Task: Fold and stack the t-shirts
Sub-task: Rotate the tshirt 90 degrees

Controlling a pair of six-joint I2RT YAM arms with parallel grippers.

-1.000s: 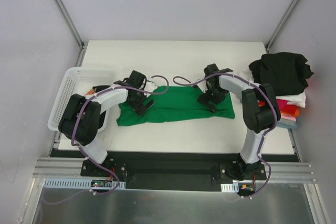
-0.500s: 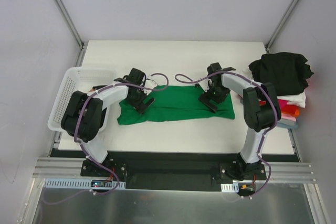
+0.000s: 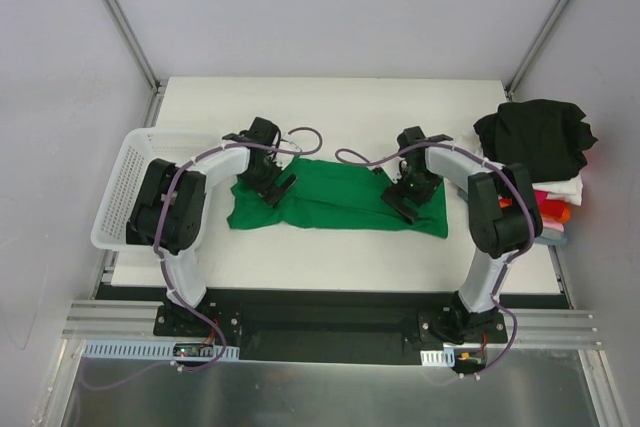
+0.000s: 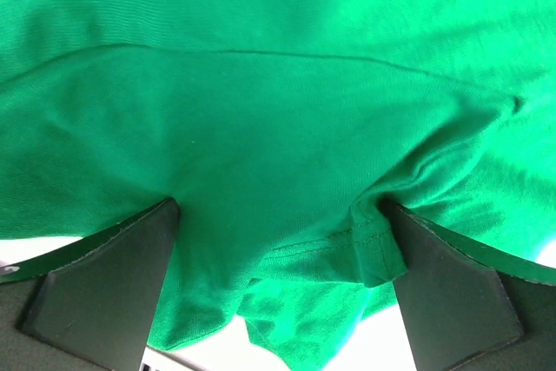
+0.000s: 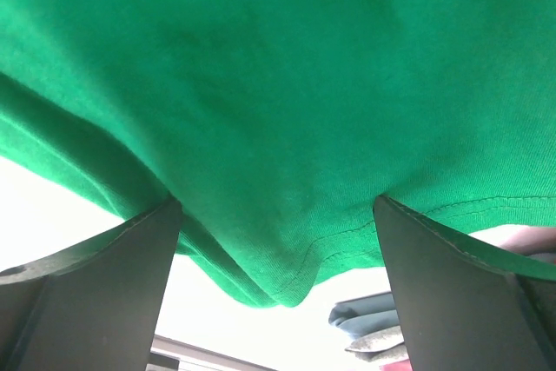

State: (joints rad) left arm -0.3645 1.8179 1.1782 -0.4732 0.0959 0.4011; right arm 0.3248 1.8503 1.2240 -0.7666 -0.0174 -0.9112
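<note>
White mesh basket (image 3: 122, 179) sits at the left edge of the table (image 3: 330, 107). Left arm (image 3: 215, 162) rises from its base beside the basket, then reaches right with the wrist tipped down. Left gripper (image 3: 270, 180) is down on the left end of the green t-shirt (image 3: 335, 205). In the wrist view its fingers (image 4: 109, 293) are spread wide, with green cloth and a stitched hem bunched in the gap; nothing is pinched. Purple cables (image 3: 300, 135) loop off both wrists.

Green t-shirt lies wrinkled as a long band across the table centre, under both grippers.

Right gripper (image 3: 406, 194) is down on the shirt's right part. Right arm (image 3: 500, 212) comes up from its base, elbow bent near the pile, forearm reaching left. Its fingers (image 5: 95, 293) are also wide apart, a green hem sags between them, and bare white table shows below.

Far right, at the table edge: a pile of t-shirts with the black t-shirt (image 3: 535, 137) crumpled on top, white cloth (image 3: 565, 187) and red-orange cloth (image 3: 548, 209) under it, near the right elbow, apart from the green one.
</note>
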